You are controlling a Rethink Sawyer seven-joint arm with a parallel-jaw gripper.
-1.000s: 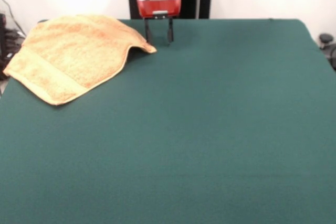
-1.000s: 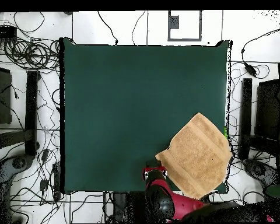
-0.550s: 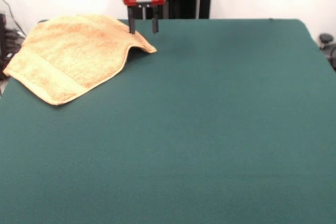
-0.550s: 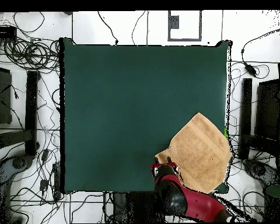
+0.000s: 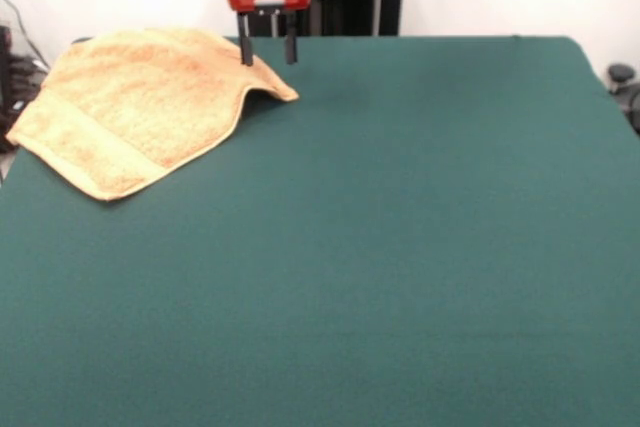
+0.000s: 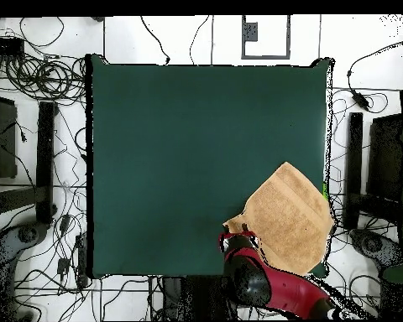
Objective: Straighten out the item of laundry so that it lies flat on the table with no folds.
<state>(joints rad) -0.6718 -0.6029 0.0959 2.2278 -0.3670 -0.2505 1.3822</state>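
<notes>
Front view, left to right: small orange-tan terry hand towel (image 5: 140, 102), roughly square, set diamond-wise on the far left corner of the table, one woven band running near its lower-left edge; its left corner reaches the table's side edge, and its right corner is humped up off the cloth with a shadow beneath. Just above that raised corner: red-bodied gripper (image 5: 266, 51) with two short black fingers (image 5: 245, 51) pointing down, spread apart by a moderate gap with nothing between them; one fingertip stands over the towel's rim, the other over bare cloth beside it; whether either touches the towel cannot be told. Beneath and onward to the right: large rectangular table with dark green felt-like top (image 5: 420, 247), bare over the rest of its surface. Overhead view, left to right: same green table (image 6: 180, 151); gripper (image 6: 236, 241) on its red and black arm at the bottom edge; towel (image 6: 287, 220) at the lower right corner, its outer side lying at or slightly past the table's right edge.
</notes>
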